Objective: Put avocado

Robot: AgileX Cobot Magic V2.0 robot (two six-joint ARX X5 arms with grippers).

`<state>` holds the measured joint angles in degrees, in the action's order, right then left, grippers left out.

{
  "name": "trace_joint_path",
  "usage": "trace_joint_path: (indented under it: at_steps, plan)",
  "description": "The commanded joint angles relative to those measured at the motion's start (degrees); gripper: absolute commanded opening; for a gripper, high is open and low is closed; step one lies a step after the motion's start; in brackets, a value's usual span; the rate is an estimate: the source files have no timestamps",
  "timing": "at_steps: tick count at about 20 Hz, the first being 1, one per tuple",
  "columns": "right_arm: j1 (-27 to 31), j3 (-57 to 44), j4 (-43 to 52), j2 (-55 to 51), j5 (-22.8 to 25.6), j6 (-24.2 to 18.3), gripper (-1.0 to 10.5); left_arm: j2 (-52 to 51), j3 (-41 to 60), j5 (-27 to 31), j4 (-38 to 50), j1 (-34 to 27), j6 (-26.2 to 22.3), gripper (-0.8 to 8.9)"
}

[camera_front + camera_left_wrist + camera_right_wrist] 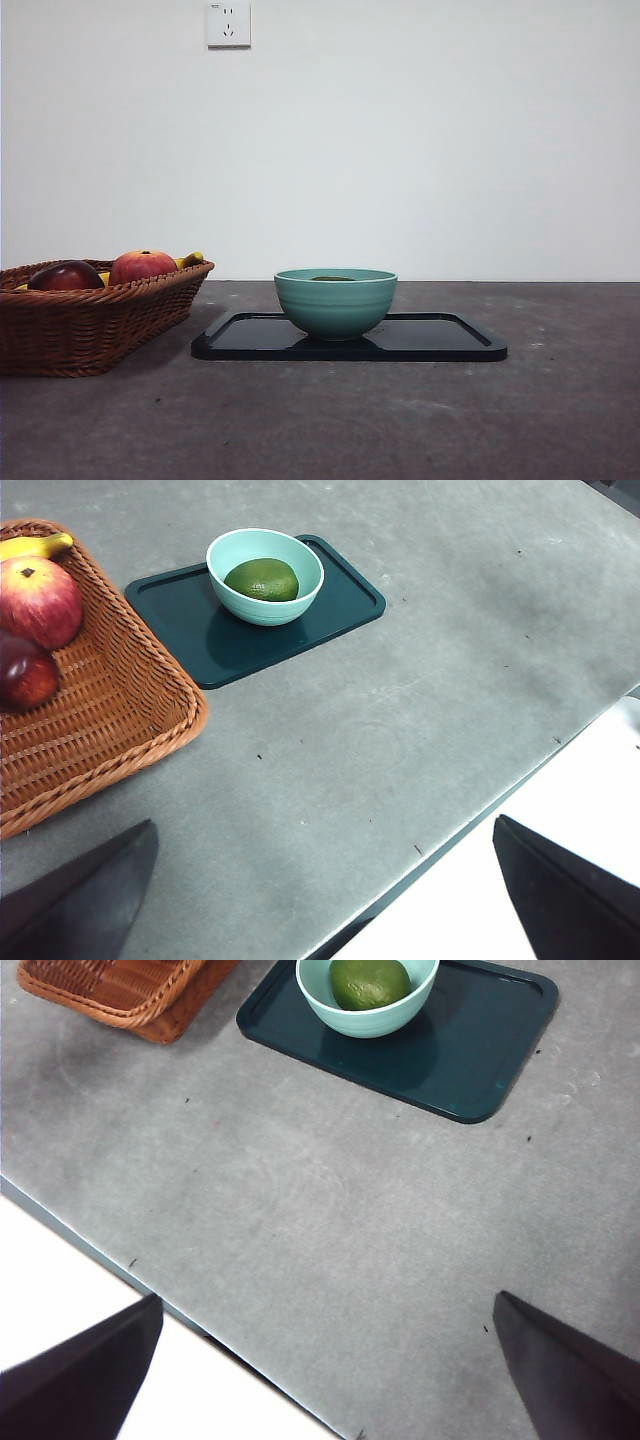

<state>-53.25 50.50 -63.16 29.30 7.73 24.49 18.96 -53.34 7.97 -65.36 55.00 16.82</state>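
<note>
Avocado (262, 580) sits inside the bowl (300, 595), which stands on the tray (345, 605) beside the basket (110, 730), so you can judge the placing done. Both claws, left (320, 900) and right (325, 1380), hang wide and empty near the desk (420, 700) edge, well apart from it, likely parked clear

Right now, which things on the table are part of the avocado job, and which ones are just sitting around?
Part of the job:
- avocado, lying in the bowl
- teal bowl, standing on the tray
- dark tray

Just sitting around:
- wicker basket
- red apple in the basket
- dark red fruit in the basket
- banana in the basket
</note>
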Motion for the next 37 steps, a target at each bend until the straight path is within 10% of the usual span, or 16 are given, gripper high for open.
trace_joint_path:
  at_steps: [1, 3, 5, 6, 19, 25, 29, 37]
  plan:
    - [-0.63, 0.35, 0.46, 0.09, 0.15, 0.83, 6.0, 0.07, -0.55, 0.0, 0.63, 0.57, -1.03, 5.52]
    - [-0.63, 0.35, 0.52, 0.11, 0.26, 0.81, 5.6, 0.07, -0.55, 0.48, 0.59, 0.57, -1.2, 4.15]
    - [-0.63, 0.35, 0.55, 0.11, 0.61, 0.72, 2.5, 0.07, -0.55, 0.61, 0.44, 0.57, -1.2, 0.51]
    - [-0.63, 0.35, 0.55, 0.11, 1.57, 0.72, 0.8, 0.07, -0.55, 0.66, 0.63, 0.57, -1.18, 0.18]
    - [-0.63, 0.37, 1.44, 0.11, 2.86, 0.59, 0.1, 0.07, -0.55, 0.66, 0.63, 0.02, -1.11, 0.19]
    - [-0.63, 0.37, 1.44, 0.09, 2.86, 0.59, 0.1, 1.09, 1.16, -0.26, 1.57, -28.52, -4.11, 0.19]
    - [-0.63, 0.37, 1.44, 0.09, 2.86, 0.59, 0.1, -3.08, 11.85, -3.48, 17.53, -48.52, -10.01, 0.19]
    - [-0.61, 0.37, 1.44, 0.09, 2.86, 0.59, 0.1, -14.36, 41.24, -6.49, 50.01, -52.11, -13.07, 0.19]
